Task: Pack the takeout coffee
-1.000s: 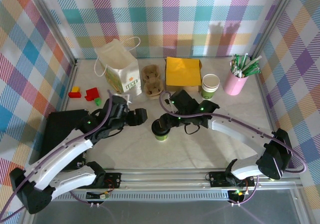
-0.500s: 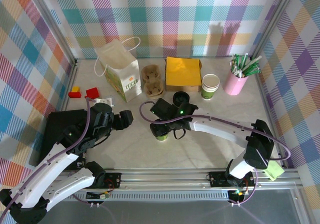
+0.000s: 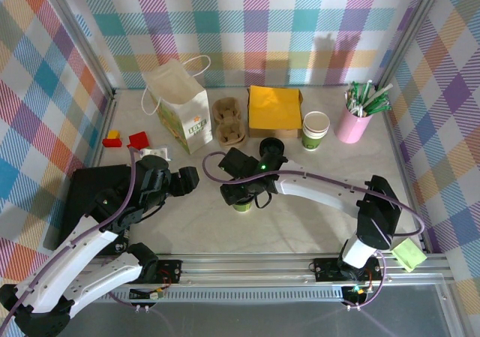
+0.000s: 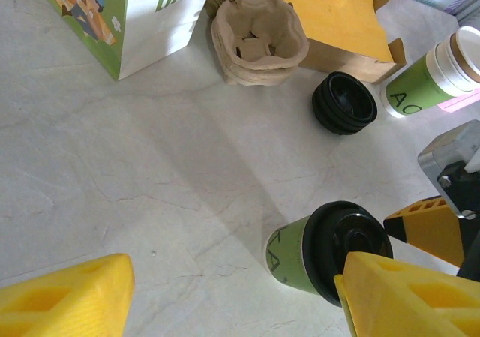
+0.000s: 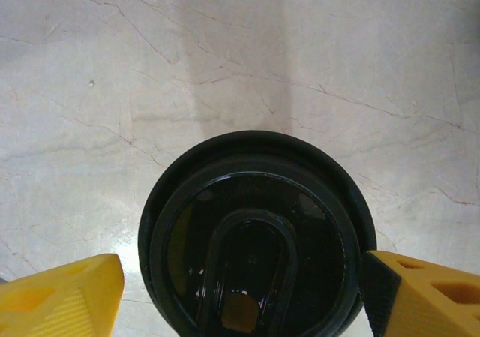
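L gripper (image 3: 185, 179) yellow fingers spread wide, empty, R gripper (image 5: 240, 296) fingers apart either side of glossy round black lid, takeout coffee (image 3: 241, 204) upright mid-table (image 3: 300, 224), marbled top, ribbed black lid stack (image 4: 344, 102) beyond, moulded pulp cup carrier (image 3: 229, 121) nr far edge

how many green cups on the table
2. One black-lidded cup mid-table, at the right hand; one open cup beside the yellow box. The open one may be nested, hiding more.
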Available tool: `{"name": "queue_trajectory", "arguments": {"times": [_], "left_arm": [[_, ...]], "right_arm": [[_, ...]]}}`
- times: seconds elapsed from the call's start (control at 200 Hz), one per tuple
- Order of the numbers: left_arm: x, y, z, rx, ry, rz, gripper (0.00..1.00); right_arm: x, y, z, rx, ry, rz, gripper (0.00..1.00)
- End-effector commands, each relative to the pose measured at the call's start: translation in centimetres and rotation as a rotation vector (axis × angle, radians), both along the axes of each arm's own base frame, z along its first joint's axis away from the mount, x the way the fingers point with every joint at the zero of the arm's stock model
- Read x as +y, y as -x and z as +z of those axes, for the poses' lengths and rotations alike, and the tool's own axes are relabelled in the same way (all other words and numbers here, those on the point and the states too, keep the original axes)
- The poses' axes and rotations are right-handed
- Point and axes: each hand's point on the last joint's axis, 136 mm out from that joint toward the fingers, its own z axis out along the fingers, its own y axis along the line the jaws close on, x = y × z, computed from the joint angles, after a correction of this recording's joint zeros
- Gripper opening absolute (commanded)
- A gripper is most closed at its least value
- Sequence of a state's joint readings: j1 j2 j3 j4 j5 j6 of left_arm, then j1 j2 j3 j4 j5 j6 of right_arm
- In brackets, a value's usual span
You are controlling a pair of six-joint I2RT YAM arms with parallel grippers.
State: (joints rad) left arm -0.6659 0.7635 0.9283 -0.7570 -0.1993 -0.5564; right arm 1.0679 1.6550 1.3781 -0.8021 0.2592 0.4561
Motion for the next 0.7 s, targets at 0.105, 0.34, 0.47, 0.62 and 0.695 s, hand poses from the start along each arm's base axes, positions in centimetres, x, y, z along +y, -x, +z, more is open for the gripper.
{"name": "queue_trajectory", "arguments": {"times": [0.105, 0.34, 0.47, 0.62, 0.695], "left_arm": [[0.5, -0.1, 0.9, -0.033, -0.013, 0.009, 0.74], [0.5, -0.1, 0.6, -0.030, -0.014, 0.012, 0.74], [0.7, -0.1, 0.5, -0.028, -0.019, 0.018, 0.74], [0.9, 0.1, 0.6, -0.034, -0.018, 0.022, 0.74], [1.1, 0.1, 0.6, -0.035, -0.023, 0.029, 0.75]], "right_arm": [[0.0, 0.1, -0.8, 0.019, 0.048, -0.018, 0.82], [-0.3, 0.2, -1.5, 0.026, 0.080, -0.027, 0.81], [-0.3, 0.3, -1.9, 0.030, 0.089, -0.022, 0.80], [-0.4, 0.4, -2.1, 0.033, 0.100, -0.017, 0.76], [-0.5, 0.4, -2.1, 0.031, 0.107, -0.013, 0.75]]}}
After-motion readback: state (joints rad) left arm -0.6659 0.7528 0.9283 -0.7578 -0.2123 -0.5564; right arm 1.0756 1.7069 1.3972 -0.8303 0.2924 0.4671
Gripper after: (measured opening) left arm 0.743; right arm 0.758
